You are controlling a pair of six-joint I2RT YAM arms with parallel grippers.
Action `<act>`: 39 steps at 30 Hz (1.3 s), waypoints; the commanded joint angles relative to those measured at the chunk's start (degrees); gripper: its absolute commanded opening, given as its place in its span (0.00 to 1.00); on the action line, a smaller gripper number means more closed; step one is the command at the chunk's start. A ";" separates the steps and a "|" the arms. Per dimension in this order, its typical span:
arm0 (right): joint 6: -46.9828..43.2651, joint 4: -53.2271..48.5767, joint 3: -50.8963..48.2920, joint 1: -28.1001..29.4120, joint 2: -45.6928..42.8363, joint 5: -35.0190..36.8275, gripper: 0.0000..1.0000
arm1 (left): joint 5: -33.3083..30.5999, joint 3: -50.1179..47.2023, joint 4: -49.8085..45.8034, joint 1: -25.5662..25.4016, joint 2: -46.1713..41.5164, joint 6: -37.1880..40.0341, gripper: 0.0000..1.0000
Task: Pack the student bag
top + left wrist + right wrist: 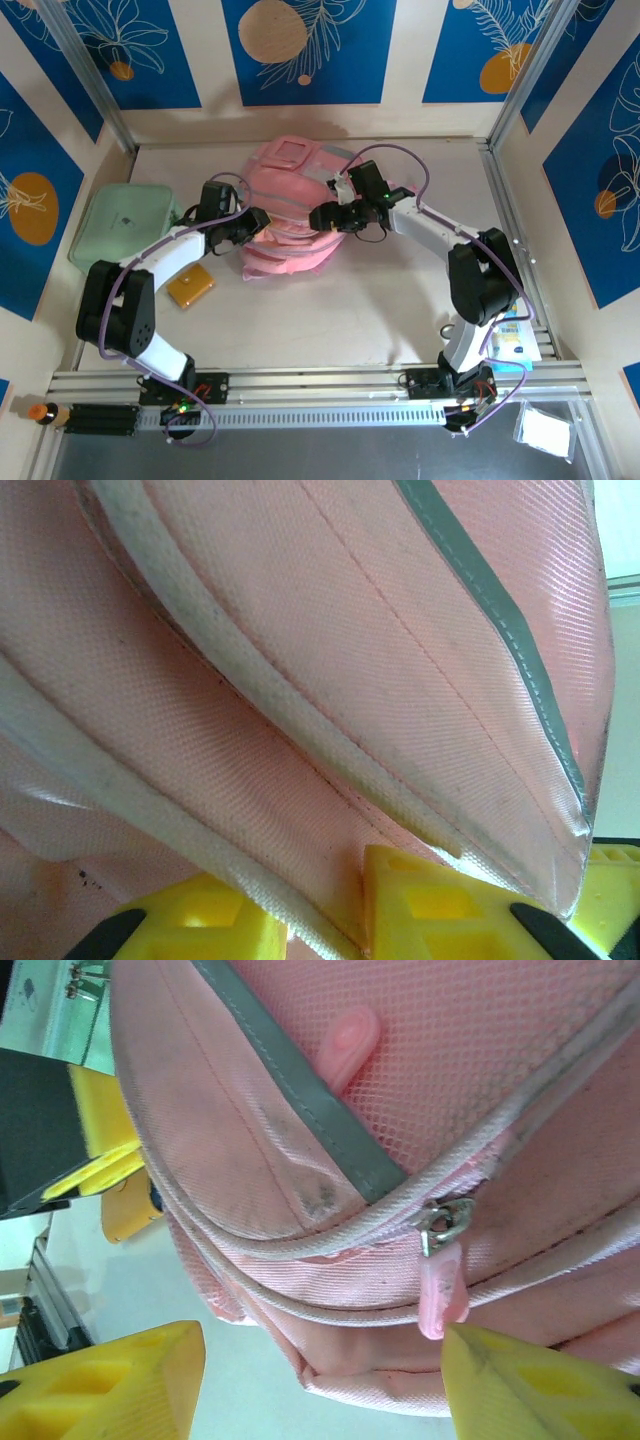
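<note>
Student bag (290,175) on table (330,320): left gripper (330,905) is part open at its seam, prob. to steady it, while right gripper (320,1365), spread, lines up w/ zip pull (441,1295).

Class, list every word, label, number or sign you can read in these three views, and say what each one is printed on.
Nothing here can be read as text.
Green case: a small dark mark on the lid, too small to read.
Card beside the right arm's base: blue and white print, too blurred to read.
Bag: no lettering on the fabric, trim or zip pull, even close up.
</note>
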 commanded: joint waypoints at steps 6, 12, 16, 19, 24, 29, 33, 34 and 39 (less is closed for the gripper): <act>-7.74 -3.28 3.05 1.69 0.77 13.01 0.52 | 1.42 2.01 0.47 -0.61 0.46 1.30 0.26; -10.86 -5.28 5.87 4.54 2.87 18.65 0.45 | 1.62 2.12 0.66 -0.64 0.55 1.05 0.26; -11.23 -6.50 7.67 5.54 4.57 21.08 0.39 | 1.66 2.21 0.73 -0.60 0.55 1.04 0.26; -11.24 -7.17 8.52 5.83 5.44 22.55 0.31 | 1.72 2.21 0.71 -0.59 0.63 0.95 0.26; -11.56 -8.21 8.97 6.22 5.16 24.64 0.13 | 1.88 2.12 1.32 -0.59 0.80 0.45 0.26; -13.16 -7.88 6.23 7.40 2.28 24.33 0.03 | 1.82 1.77 2.57 -0.65 0.66 -1.36 0.26; -14.95 -7.77 4.09 8.87 -0.23 20.66 0.03 | 1.75 0.91 6.52 -0.84 0.78 -5.12 0.26; -15.07 -7.80 3.79 9.14 -0.67 19.80 0.03 | 1.67 0.72 7.31 -1.00 0.84 -5.92 0.27; -15.70 -9.81 4.83 10.26 -1.17 17.62 0.04 | 0.83 -0.14 10.75 -1.85 1.48 -9.21 0.27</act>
